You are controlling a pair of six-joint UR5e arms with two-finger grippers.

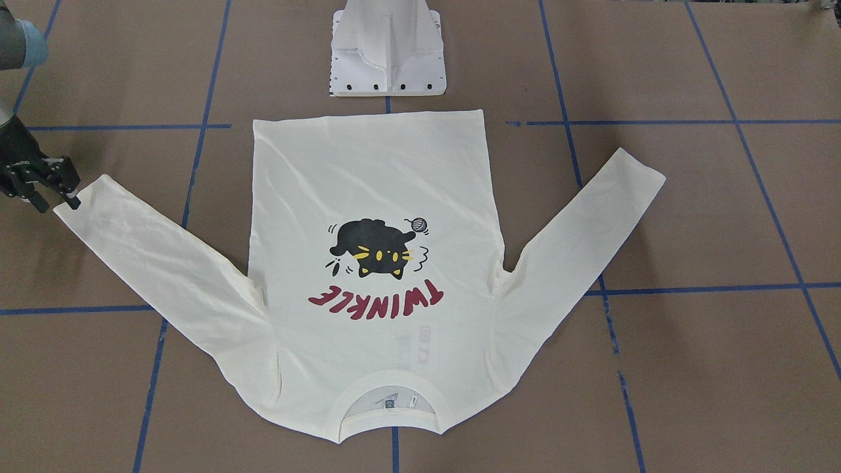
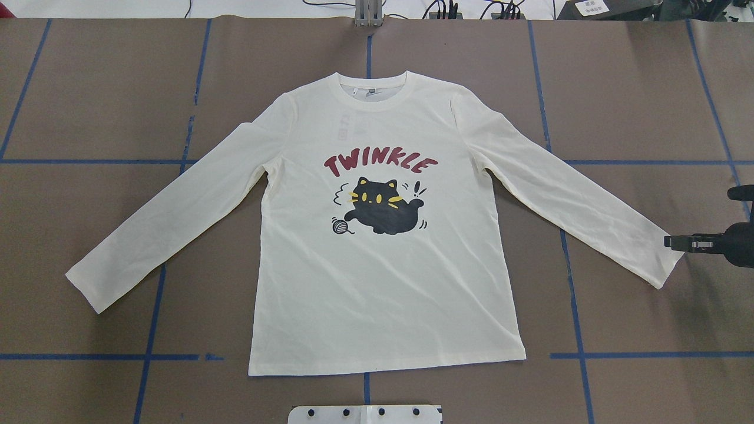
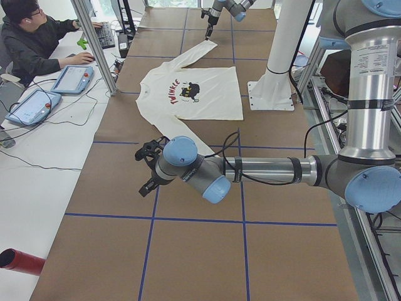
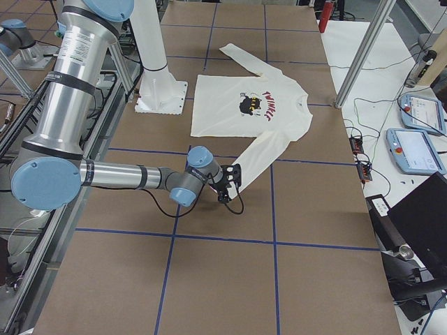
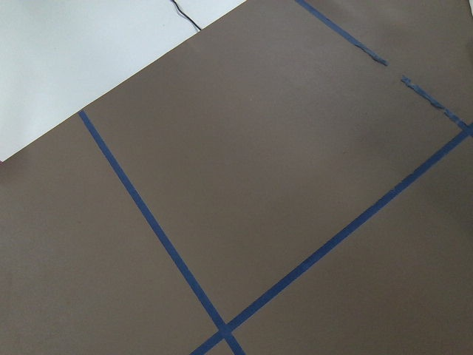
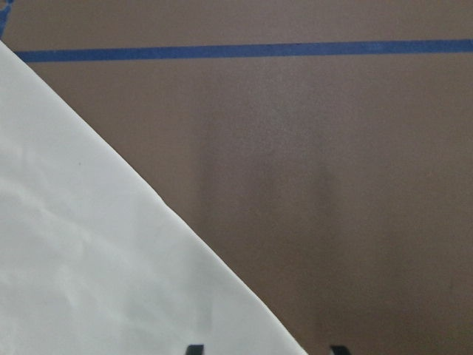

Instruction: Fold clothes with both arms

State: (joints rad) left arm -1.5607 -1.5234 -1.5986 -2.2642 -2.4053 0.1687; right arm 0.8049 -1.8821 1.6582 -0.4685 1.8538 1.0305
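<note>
The shirt (image 2: 383,282) lies flat, print up, on the table (image 2: 118,88), collar away from the robot, sleeves slanting outward and back toward it. The right hand (image 2: 671,242), nearer, is at the right cuff (image 2: 665,268), released, fingers straddling its edge. The left hand (image 3: 143,170) hangs apart from the left cuff (image 2: 85,285); it is open.

T-shirt (image 2: 383,282) flat on table (image 2: 88,88), right claw (image 2: 671,242) at one cuff (image 2: 662,265)

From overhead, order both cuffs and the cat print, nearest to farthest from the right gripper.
1. Right-side cuff, just beside the right gripper.
2. Cat print, mid-chest.
3. Left-side cuff, at the view's far left.
</note>
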